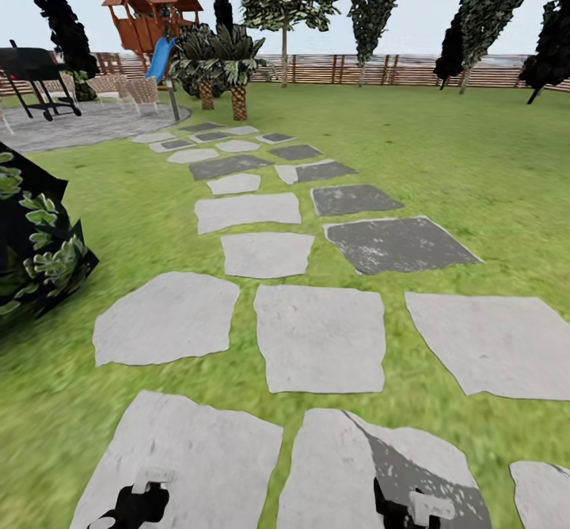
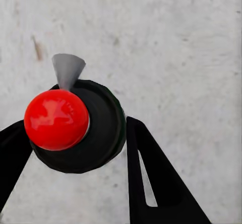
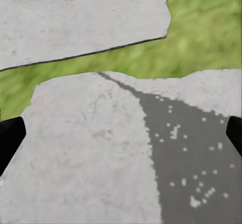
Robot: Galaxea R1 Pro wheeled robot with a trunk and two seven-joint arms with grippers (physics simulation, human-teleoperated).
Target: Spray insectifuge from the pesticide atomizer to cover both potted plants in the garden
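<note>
In the left wrist view I see the pesticide atomizer (image 2: 96, 128) end-on: a round black end with a red knob (image 2: 56, 119) and a small grey cone nozzle (image 2: 67, 70). My left gripper (image 2: 75, 143) is shut on it, a black finger on each side, above pale stone. In the head view the left gripper (image 1: 131, 507) hangs low over a near stepping stone (image 1: 182, 454). My right gripper (image 1: 408, 511) is open with nothing between its fingers (image 3: 10, 138), above another grey stone (image 3: 101, 153). The two potted plants are out of view.
A path of grey stepping stones (image 1: 317, 339) runs ahead across the lawn (image 1: 451, 165) to round paving (image 1: 87, 125) with a black grill (image 1: 36, 70). A dark leafy shrub (image 1: 36, 252) stands close at the left. Far off are a playhouse (image 1: 150, 14), trees and a slat fence (image 1: 380, 70).
</note>
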